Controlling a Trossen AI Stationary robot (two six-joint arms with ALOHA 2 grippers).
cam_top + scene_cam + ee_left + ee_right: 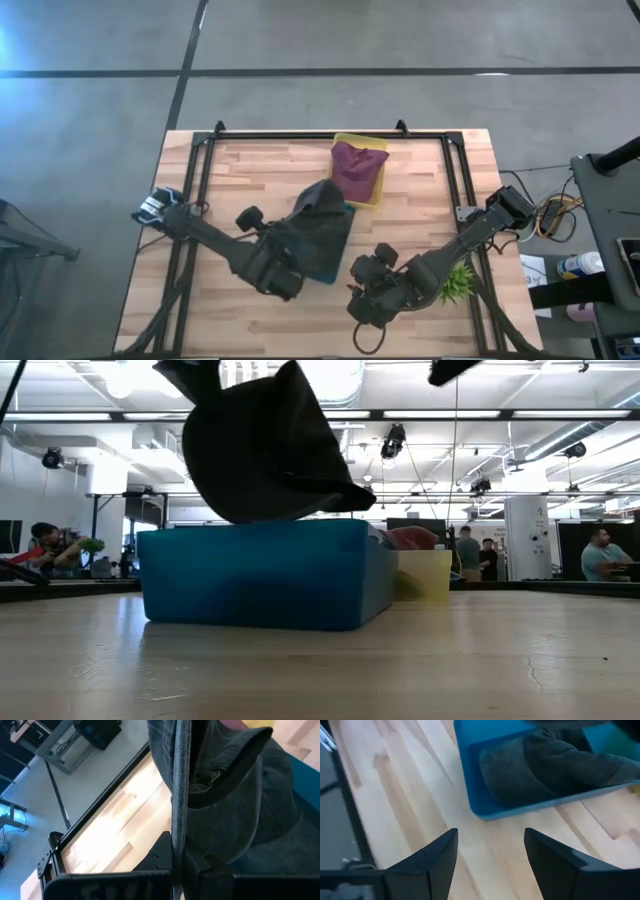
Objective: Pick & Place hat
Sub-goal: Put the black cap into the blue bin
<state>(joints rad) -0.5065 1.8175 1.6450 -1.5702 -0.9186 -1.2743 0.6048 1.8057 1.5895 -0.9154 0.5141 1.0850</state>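
Dark grey hat (322,215) hangs above blue bin (262,572), lower edge reaching its rim (low view shows no gap). Left pincer (176,851) clamped on hat fabric. Right pincer (490,860) part open, empty, over desk (250,170) just beside blue bin. Maroon hat (357,168) on yellow bin (372,198) beyond blue bin.

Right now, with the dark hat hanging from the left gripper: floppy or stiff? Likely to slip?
Probably floppy: the dark hat droops in folds above the blue bin. Likely light, since a pinch by the left gripper on one fabric edge carries it. Slip seems unlikely; the cloth looks coarse.
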